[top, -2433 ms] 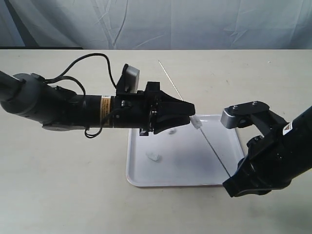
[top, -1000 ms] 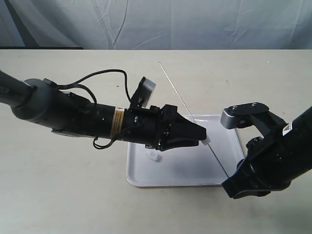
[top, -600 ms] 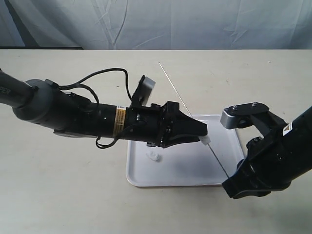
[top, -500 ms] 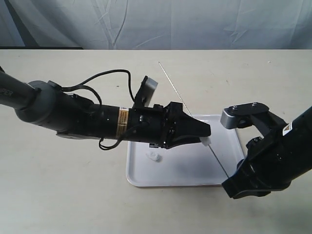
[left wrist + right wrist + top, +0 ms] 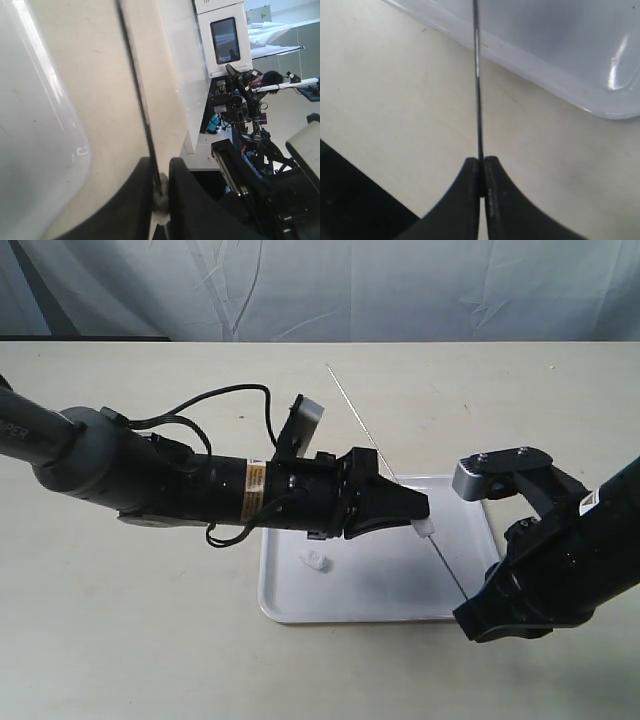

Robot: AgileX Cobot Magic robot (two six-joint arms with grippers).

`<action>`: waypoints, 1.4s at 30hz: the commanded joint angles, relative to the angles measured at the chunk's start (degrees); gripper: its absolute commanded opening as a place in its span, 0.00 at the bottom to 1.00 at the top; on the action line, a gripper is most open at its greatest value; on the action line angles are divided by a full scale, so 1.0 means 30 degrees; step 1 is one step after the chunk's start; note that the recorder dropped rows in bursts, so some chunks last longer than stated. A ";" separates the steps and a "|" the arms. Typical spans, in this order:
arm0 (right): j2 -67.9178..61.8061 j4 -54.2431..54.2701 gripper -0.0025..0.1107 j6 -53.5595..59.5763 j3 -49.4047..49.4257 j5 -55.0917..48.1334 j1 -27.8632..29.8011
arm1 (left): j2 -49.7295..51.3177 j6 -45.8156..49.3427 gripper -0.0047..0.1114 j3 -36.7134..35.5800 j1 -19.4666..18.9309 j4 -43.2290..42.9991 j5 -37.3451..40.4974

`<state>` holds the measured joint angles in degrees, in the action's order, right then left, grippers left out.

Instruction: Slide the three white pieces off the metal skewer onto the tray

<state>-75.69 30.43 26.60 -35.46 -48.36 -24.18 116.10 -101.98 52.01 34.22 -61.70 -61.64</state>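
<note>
My right gripper (image 5: 481,172) was pinched shut on the near end of the skewer (image 5: 445,565), a thin, hard, shiny rod. It ran away from me, slanting across the smooth white tray (image 5: 278,602). Partway along, my left gripper (image 5: 160,187) squeezed a soft white piece (image 5: 425,529) on the rod. The free tip lay beyond, so I think it should slide that way. Two other lumps lay on the tray.

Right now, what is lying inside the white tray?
Two white pieces lie loose on the tray, one hidden behind the left claw. The skewer crosses above the tray, with a third piece pinched by the left claw. The claw covers part of the tray, so anything beneath is hidden.
</note>
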 commanded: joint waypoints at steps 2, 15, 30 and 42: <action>-0.0069 -0.0051 0.02 0.0061 -0.0074 -0.0308 0.0062 | -0.0157 0.0193 0.04 0.0035 -0.0919 0.1038 -0.0698; -0.0069 -0.0708 0.02 0.0103 0.1090 -0.0250 0.0062 | -0.0157 0.0193 0.04 0.0035 -0.2462 0.1598 -0.2017; -0.0069 -0.1477 0.02 0.0143 0.2744 -0.0324 0.0062 | -0.0157 0.0197 0.04 0.0035 -0.7445 0.2230 -0.2775; -0.0069 -0.1506 0.02 0.0143 0.2744 -0.0324 0.0062 | -0.0157 0.0231 0.04 0.0035 -0.8882 0.1772 -0.2775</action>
<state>-75.84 26.41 27.03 -27.29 -49.13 -24.18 116.10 -101.54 52.02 8.03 -56.78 -69.94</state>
